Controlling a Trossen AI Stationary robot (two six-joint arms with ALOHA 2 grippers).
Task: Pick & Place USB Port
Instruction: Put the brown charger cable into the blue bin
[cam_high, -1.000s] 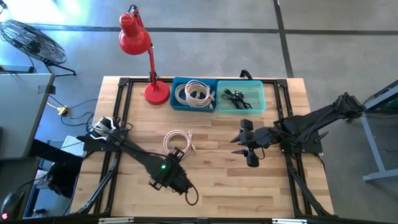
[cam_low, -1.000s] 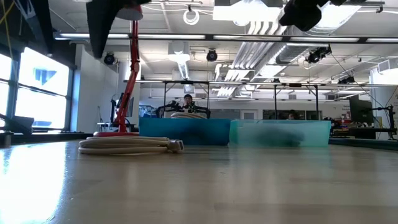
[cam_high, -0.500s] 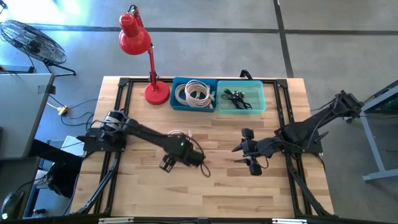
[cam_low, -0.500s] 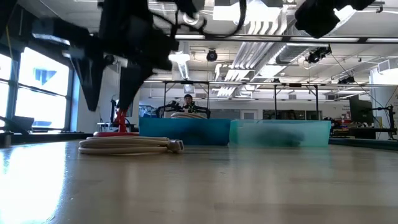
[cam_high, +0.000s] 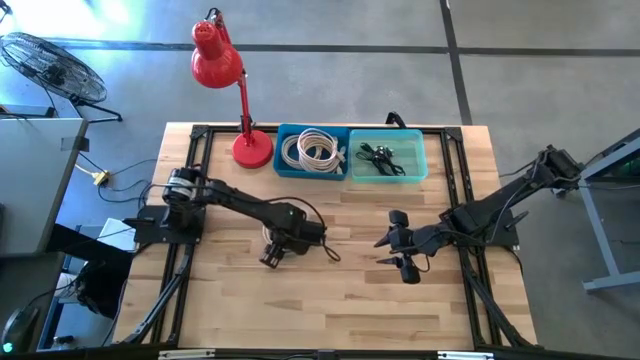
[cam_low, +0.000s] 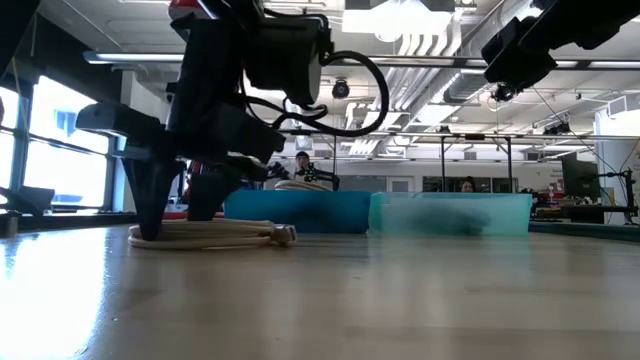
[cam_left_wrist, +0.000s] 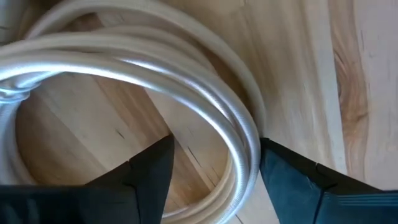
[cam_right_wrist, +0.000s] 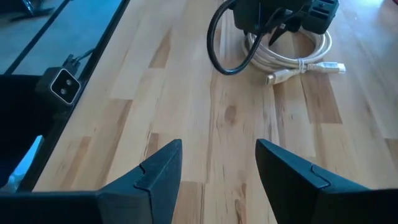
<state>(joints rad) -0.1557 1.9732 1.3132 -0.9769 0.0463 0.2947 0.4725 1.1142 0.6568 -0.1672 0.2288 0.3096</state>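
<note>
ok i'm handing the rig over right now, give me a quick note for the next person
Left gripper: open, down at the table, fingers either side of the loose white cable coil, not closed on it.
Right gripper: open, empty, held above bare table right of centre.
Blue bin already holds a white coil; the teal bin holds dark cables.
Done: approach to the coil.
Left: grasp, lift, place in a bin.

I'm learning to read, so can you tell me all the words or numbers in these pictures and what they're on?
No words or numbers can be read in any view.
Lamp, blue bin, teal bin, cable: no writing shows.
Left gripper, right gripper: no labels show.
Room behind the table: any signs are too small to read.
</note>
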